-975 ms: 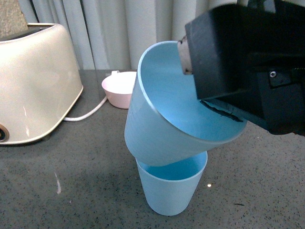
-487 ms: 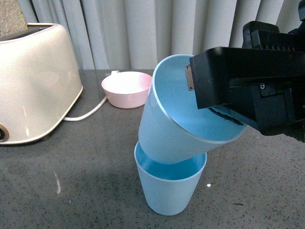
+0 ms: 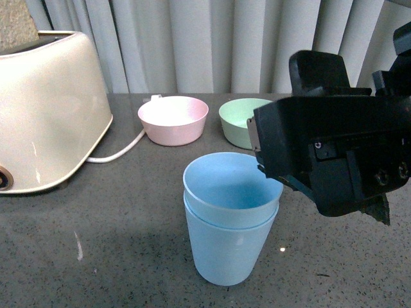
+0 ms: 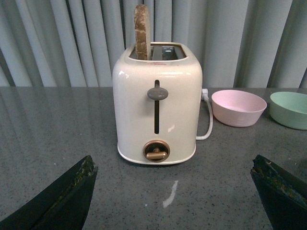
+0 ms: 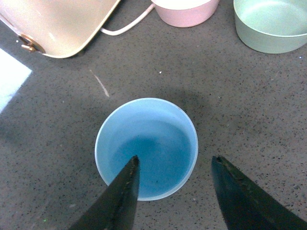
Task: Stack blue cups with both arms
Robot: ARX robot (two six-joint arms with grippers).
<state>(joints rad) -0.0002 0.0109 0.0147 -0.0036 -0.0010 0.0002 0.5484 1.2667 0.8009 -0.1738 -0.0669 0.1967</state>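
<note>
The two blue cups (image 3: 231,218) stand upright on the dark table, one nested inside the other. The inner cup's rim (image 3: 232,186) sits just above the outer cup (image 3: 228,256). In the right wrist view the stack (image 5: 146,143) shows from above. My right gripper (image 5: 175,158) is open above it and holds nothing, with one finger (image 5: 125,191) over the cup's inside and the other outside the rim. The right arm's black housing (image 3: 327,154) hangs just right of the stack. My left gripper (image 4: 172,163) is open and empty, low over the table, facing the toaster.
A cream toaster (image 3: 45,109) with a slice of bread (image 4: 142,31) stands at the left, its white cord (image 3: 122,151) trailing towards the pink bowl (image 3: 173,119). A green bowl (image 3: 241,119) sits beside it. A grey curtain hangs behind.
The upper cup was tilted in my right gripper over the lower cup. It now sits upright inside the lower cup, and the right gripper has let go but is still at the stack's right rim.
</note>
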